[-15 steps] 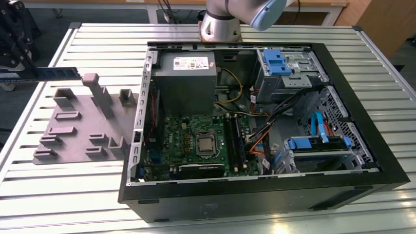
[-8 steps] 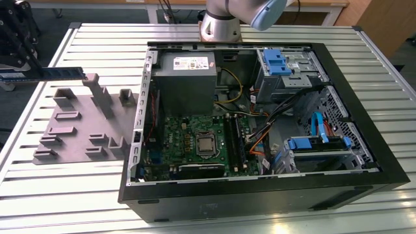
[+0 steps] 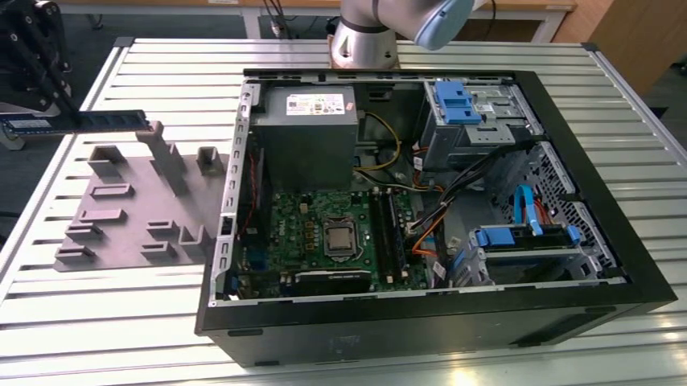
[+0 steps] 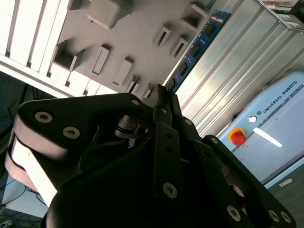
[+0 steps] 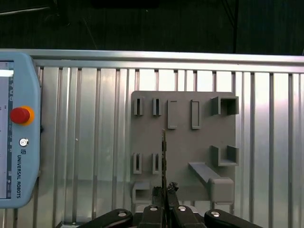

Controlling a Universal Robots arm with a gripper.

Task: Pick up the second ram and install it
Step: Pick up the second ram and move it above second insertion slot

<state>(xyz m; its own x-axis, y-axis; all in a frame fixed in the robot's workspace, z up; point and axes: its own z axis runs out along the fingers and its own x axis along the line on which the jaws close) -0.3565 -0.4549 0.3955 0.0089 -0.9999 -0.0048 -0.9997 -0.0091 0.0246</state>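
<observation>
The second ram point(image 3: 80, 121) is a long blue-green strip with black chips, held level in the air at the exterior view's far left, above the back edge of the grey holder plate point(image 3: 134, 209). My gripper point(image 3: 15, 111) is shut on it near its middle. In the second wrist view the ram point(image 4: 197, 47) sticks out from between the black fingers point(image 4: 166, 123) over the plate. The first wrist view shows the ram point(image 5: 163, 152) edge-on above my gripper point(image 5: 166, 192). The motherboard's long black slots point(image 3: 387, 233) lie inside the open case, far to the exterior view's right of the ram.
The open computer case point(image 3: 601, 241) lies on the slatted metal table point(image 3: 96, 322), with a power supply point(image 3: 306, 129), blue drive clips point(image 3: 453, 100) and loose cables point(image 3: 483, 173) inside. The arm's base point(image 3: 363, 44) stands behind the case. A teach pendant point(image 5: 16, 133) lies beside the plate.
</observation>
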